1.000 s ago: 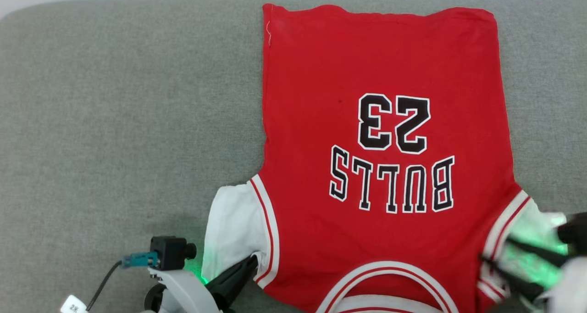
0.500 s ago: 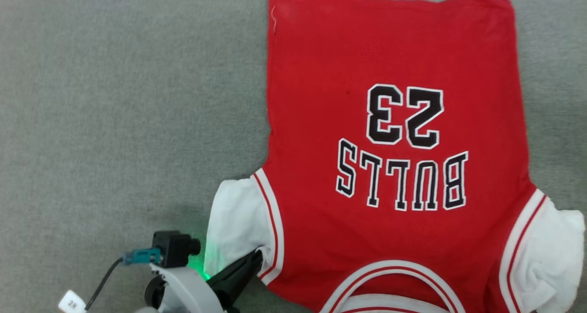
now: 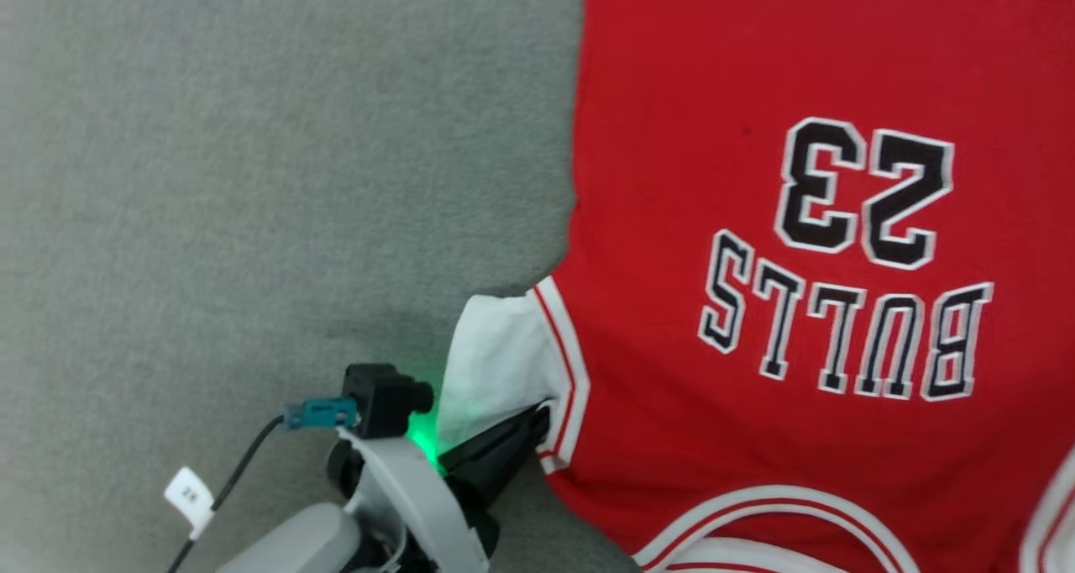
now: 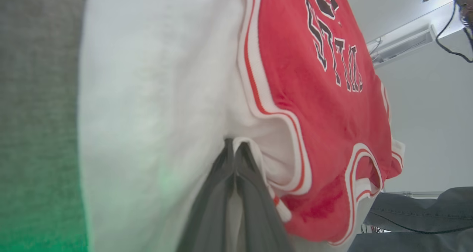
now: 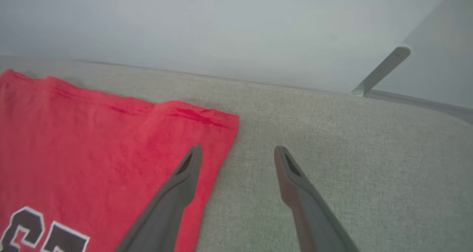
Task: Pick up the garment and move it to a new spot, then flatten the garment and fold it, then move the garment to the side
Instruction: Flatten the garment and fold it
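Note:
The garment (image 3: 756,220), a red jersey with the "BULLS 23" print upside down, lies flat on the grey table and runs off the head view's right edge. My left gripper (image 3: 537,417) is shut on the hem of the white left sleeve (image 3: 495,354), where it meets the striped trim. In the left wrist view its dark fingers (image 4: 221,193) are pressed together on that sleeve hem (image 4: 255,148), with the red body (image 4: 317,96) beyond. My right gripper (image 5: 238,152) stands open above the table, one finger over the garment's far hem corner (image 5: 207,122), nothing between its fingers.
Grey fabric table surface (image 3: 252,178) stretches wide to the garment's left. A cable with a white tag (image 3: 189,497) hangs off my left wrist. Beyond the table's far edge are a pale wall and a metal bracket (image 5: 380,71). Dark cloth (image 4: 417,215) shows past the near edge.
The head camera has turned, so the whole picture slid right and the garment looks larger. My right gripper, at the right sleeve one second ago, has left the head view. Left gripper keeps the sleeve.

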Controlling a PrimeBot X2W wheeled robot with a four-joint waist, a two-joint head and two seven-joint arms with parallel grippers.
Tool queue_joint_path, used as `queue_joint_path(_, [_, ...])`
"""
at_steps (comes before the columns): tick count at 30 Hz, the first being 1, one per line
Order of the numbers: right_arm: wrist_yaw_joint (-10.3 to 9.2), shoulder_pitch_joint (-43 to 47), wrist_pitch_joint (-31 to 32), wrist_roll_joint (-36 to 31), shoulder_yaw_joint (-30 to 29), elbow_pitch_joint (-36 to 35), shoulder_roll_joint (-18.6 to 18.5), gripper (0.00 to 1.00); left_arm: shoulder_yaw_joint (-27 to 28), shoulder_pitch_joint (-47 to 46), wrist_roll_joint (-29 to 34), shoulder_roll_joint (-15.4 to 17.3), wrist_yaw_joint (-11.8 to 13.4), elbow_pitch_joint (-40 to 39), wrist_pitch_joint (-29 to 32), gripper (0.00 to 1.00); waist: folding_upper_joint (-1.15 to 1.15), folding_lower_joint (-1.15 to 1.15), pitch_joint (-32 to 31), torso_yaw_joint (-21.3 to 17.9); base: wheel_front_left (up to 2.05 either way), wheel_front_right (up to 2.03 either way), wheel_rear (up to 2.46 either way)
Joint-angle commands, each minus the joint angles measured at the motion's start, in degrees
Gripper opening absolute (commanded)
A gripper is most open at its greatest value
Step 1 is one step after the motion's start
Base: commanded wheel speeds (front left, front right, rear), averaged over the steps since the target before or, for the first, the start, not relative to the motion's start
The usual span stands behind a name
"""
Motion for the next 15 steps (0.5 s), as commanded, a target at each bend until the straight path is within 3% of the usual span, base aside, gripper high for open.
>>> queue_joint_path(1, [-0.04,-2.4,1.4,-1.1,-0.1,3.0,0.6,1.0,-1.1,-1.9,0.1,-3.5,0.4,4.7,1.2,0.0,0.0,0.0,4.2,4.2,0.0,0.0,0.0])
queue_joint_path(7, [-0.02,-10.7,7.8,-5.1,-2.0,16.8,3.0,1.0,-2.0,-3.1,0.6,-5.6,-0.3,6.8,0.5,0.0,0.0,0.0,7.2,6.8,0.0,0.0,0.0])
queue_joint_path(15, [0.0,-11.6,16.3,-4.6,0.6,20.9,6.6,1.0,-2.5,-4.3,0.6,-7.0,-0.6,9.0,0.0,0.0,0.0,0.0,8.5,6.9,0.0,0.0,0.0])
